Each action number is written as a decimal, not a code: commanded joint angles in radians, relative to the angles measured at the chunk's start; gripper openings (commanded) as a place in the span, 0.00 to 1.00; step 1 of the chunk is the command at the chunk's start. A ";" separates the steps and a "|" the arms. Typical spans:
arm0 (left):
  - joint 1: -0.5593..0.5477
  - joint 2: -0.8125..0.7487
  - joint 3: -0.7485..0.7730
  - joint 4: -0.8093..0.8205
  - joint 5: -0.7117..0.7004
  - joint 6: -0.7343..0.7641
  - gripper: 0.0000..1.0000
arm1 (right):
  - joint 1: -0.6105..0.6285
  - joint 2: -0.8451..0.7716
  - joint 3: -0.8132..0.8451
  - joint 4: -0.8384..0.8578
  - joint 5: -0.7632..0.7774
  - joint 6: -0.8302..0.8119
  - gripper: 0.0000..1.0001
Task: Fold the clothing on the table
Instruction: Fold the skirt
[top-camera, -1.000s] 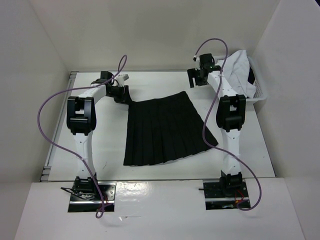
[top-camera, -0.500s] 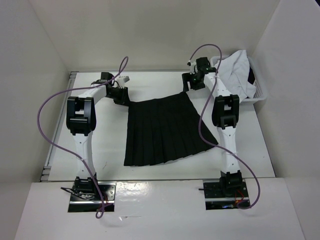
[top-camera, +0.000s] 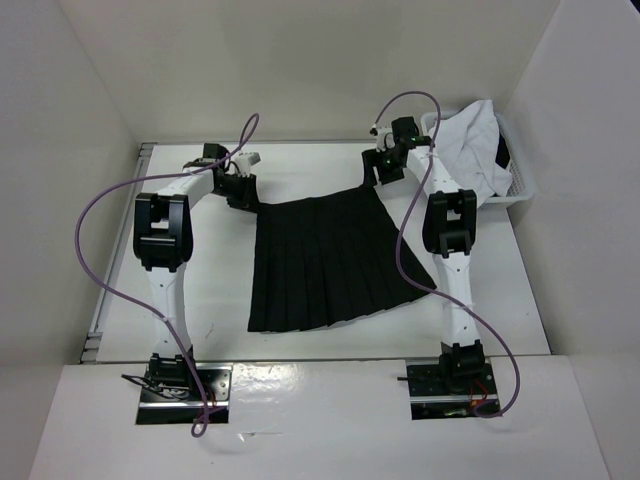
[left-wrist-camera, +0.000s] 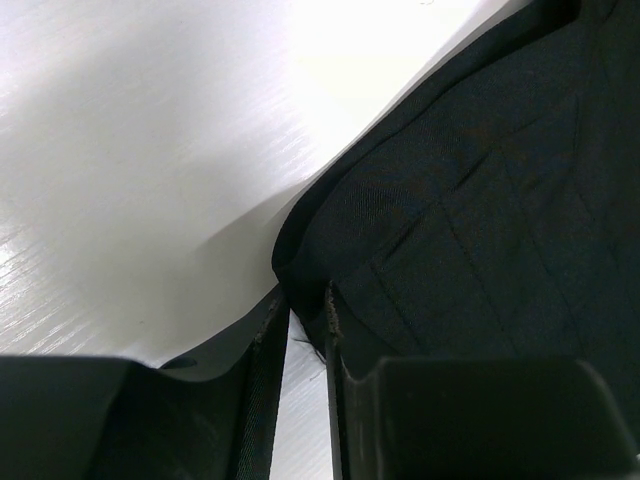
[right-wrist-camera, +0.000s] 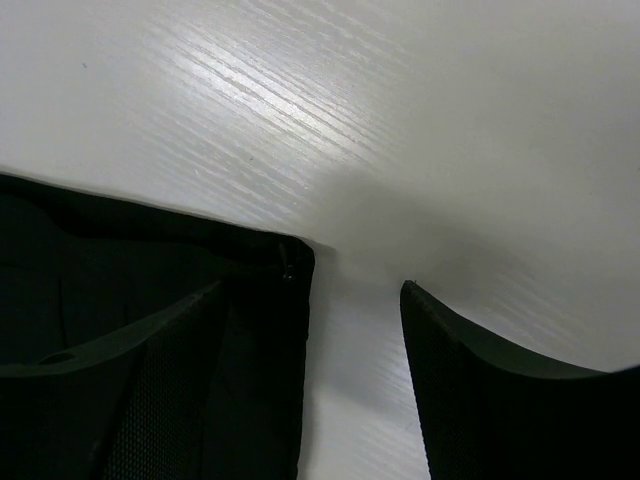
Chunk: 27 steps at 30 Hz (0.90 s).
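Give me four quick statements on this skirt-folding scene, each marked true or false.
1. The skirt lies spread out, unfolded, on the table. True.
2. The right gripper is shut on the skirt. False: its jaws stand open astride a corner of the skirt.
3. The left gripper pinches the skirt's edge. True.
4. The white garment lies on the skirt. False: it sits in the basket.

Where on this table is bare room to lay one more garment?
Free: the white tabletop between the left arm and the black pleated skirt; the strip before its hem; the far strip beyond the waistband. Crowded: the far right corner, with the white plastic basket.
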 joint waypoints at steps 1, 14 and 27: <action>-0.001 0.020 0.000 -0.064 -0.074 0.053 0.28 | -0.003 0.032 0.039 -0.027 -0.038 -0.026 0.73; -0.001 0.020 0.000 -0.073 -0.074 0.053 0.23 | 0.036 0.067 0.075 -0.065 -0.078 -0.057 0.49; -0.001 0.048 0.043 -0.082 -0.074 0.053 0.03 | 0.036 0.058 0.075 -0.104 -0.096 -0.086 0.05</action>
